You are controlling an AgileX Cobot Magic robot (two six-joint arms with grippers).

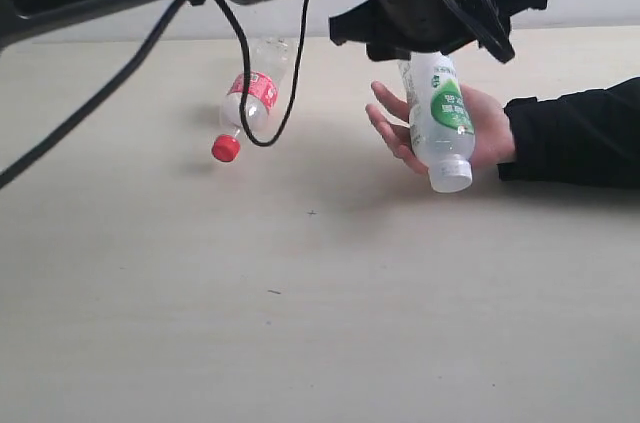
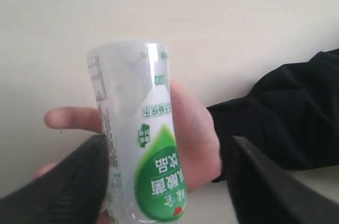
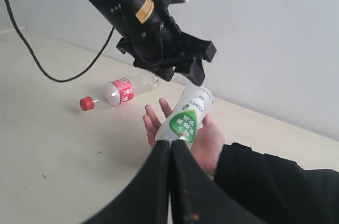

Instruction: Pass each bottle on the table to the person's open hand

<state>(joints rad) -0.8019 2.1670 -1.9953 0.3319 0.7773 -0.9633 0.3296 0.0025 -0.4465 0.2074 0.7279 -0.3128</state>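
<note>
The white-green bottle lies tilted, cap toward the front, across the person's open hand, which is palm up with a black sleeve. My left gripper hangs over the bottle's base, open: neither finger touches the bottle. A clear bottle with red label and cap lies on its side on the table. My right gripper is shut and empty. The yellow and butterfly bottles are out of view.
The left arm's black cable droops in front of the red-label bottle. The person's sleeved forearm rests along the table's right side. A pale wall runs behind the table's far edge.
</note>
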